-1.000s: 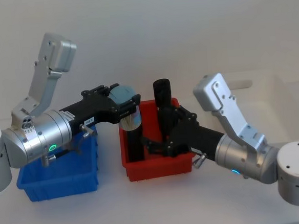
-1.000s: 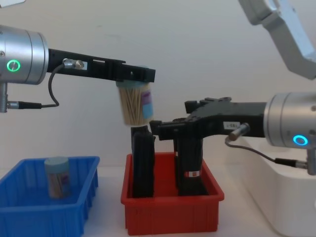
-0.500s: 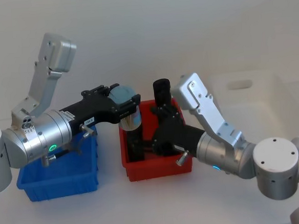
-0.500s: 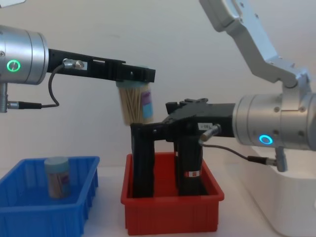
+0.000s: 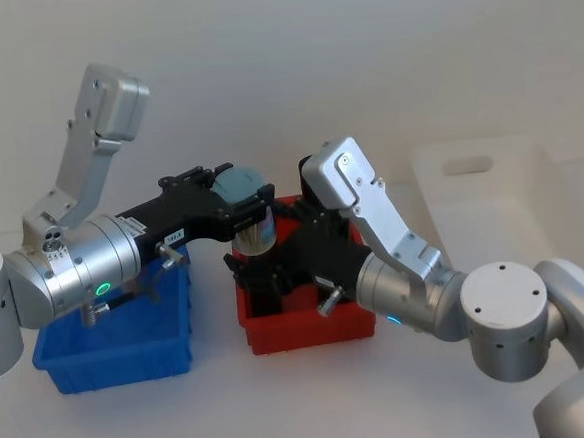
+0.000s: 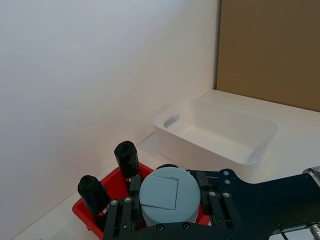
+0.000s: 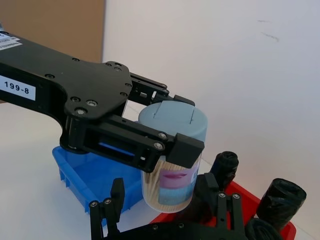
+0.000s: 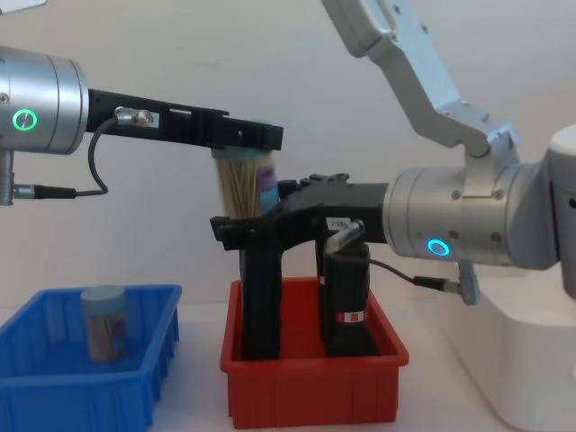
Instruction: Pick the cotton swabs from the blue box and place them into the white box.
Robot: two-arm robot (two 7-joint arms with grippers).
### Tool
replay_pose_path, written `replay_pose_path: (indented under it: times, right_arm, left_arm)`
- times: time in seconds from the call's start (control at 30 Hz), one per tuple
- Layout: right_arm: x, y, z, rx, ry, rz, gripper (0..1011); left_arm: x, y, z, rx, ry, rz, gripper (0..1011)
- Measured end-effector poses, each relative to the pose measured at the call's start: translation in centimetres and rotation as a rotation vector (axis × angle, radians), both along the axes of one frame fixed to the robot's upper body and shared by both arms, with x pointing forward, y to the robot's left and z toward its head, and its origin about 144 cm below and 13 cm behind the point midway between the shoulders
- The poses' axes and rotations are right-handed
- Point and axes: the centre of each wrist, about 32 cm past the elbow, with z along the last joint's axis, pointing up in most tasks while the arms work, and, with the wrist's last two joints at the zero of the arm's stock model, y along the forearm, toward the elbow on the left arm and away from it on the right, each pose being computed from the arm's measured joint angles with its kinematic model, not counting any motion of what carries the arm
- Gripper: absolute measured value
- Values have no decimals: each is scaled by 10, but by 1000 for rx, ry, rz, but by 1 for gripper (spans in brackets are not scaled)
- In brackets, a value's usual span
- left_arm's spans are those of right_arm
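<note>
step in hand: judged a mid-air handover of the held tub (image 7: 172, 150) of cotton swabs, left arm to right.
left gripper (image 8: 247, 139): clamped on the held tub just under its lid, aloft over the 10 o'clock corner of the red bin (image 8: 310, 391).
right gripper (image 7: 175, 197): fingers spread either side of the tub's lower body; contact cannot be told.
doing it well: close squarely on the clear wall below the left fingers and grip before the left lets go. Keep the tub upright and clear of the black objects (image 8: 346, 306).
blue box (image 5: 111, 357): 9 o'clock of the red bin; second tub (image 8: 103, 321) upright inside.
red bin: tall black objects standing.
white box (image 6: 200, 150): 3 o'clock of the red bin; no tub seen inside.
</note>
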Motion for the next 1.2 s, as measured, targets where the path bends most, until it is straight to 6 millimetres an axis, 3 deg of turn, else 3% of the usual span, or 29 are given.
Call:
replay_pose_path:
  times: [0.17,0.47,0.57,0.87,1.2]
  right_arm:
    - [3,5,0,3,-2,5,917]
    - [8,11,0,10,-5,8,677]
    - [8,14,0,12,-6,15,667]
    - [10,16,0,16,-12,12,664]
    - [8,16,0,14,-21,-8,664]
  left_arm:
    - [0,0,0,0,0,0,669]
    - [0,0,0,0,0,1,669]
    - [0,0,0,0,0,0,705]
    - [0,0,0,0,0,0,984]
    - [0,0,0,0,0,0,999]
